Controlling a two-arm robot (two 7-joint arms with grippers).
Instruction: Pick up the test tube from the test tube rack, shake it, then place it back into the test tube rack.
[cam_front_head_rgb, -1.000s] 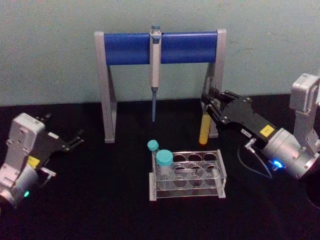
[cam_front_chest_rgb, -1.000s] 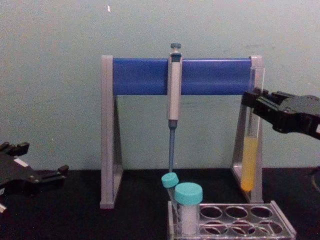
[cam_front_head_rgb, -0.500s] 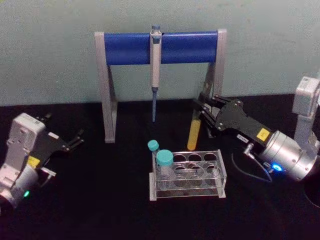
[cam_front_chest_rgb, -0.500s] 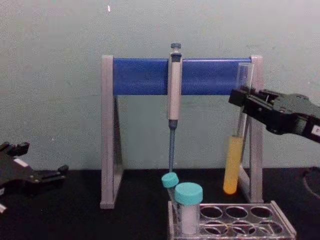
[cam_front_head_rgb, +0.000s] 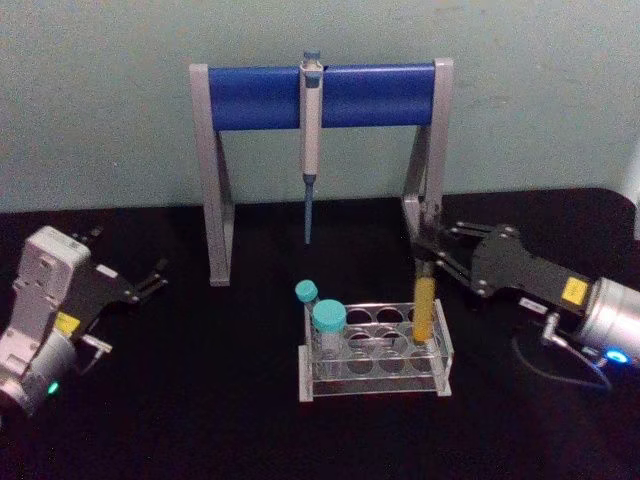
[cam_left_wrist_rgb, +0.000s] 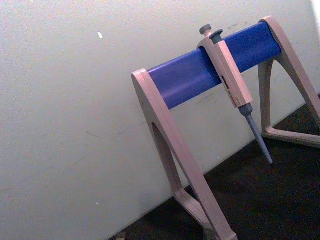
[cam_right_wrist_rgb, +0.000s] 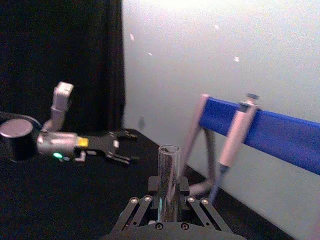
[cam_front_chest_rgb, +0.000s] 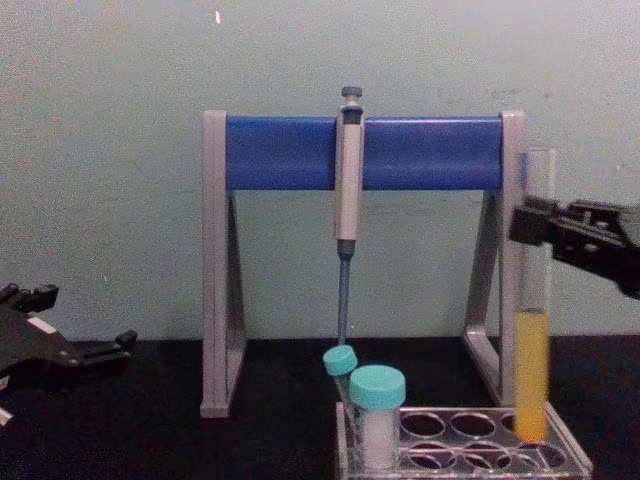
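- The right claw pinches the test tube on its clear upper part, above the yellow-orange liquid. The tube is upright.
- The tube's rounded end is near the right end of the test tube rack. I cannot tell whether it is in a hole or clear of the rack, or which row it is nearest.
- The step in hand looks like the shaking. Doing the later return to the rack well means keeping the tube plumb and lowering it straight down, without side push, until the rack carries it. Only then should the claw spread.
- The tube has no cap, so a tilt or a jolt could slop liquid out. The rack is light and clear, so a skewed tube could drag or tip it.
- Two teal-capped tubes stand at the rack's left end, well apart from the held tube.
- Behind the rack is the pipette stand with its pipette. The stand's right leg is close behind the claw, so it is best to keep the shaking away from it.
- The left claw rests spread over the counter, far to the left.
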